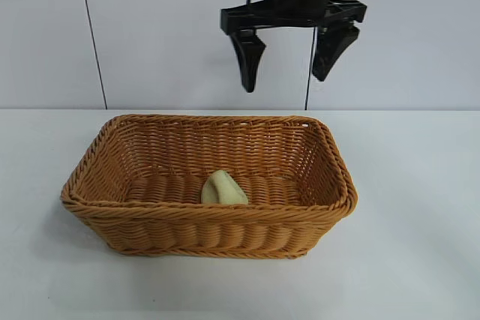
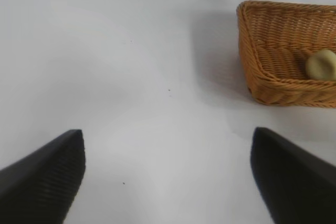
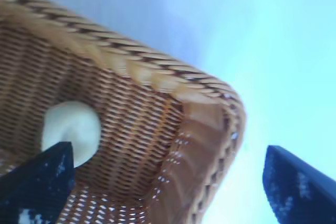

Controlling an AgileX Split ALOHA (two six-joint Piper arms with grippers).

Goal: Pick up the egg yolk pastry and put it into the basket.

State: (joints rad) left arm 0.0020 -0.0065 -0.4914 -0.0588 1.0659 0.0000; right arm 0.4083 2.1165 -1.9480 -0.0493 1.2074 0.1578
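The egg yolk pastry (image 1: 223,189), a small pale cream bun, lies tilted on the floor of the basket (image 1: 330,157), near its front wall. My right gripper (image 1: 285,82) hangs open well above the basket's back rim, with nothing between its fingers. In the right wrist view the pastry (image 3: 71,127) sits below, beside one dark finger of the right gripper (image 3: 167,153), and a corner of the basket (image 3: 157,80) fills the frame. My left gripper (image 2: 168,132) stands open and empty over bare table, off to one side of the basket (image 2: 262,51), where the pastry (image 2: 321,65) shows inside.
The white table (image 1: 420,260) surrounds the basket on all sides. A pale panelled wall (image 1: 150,35) rises behind it.
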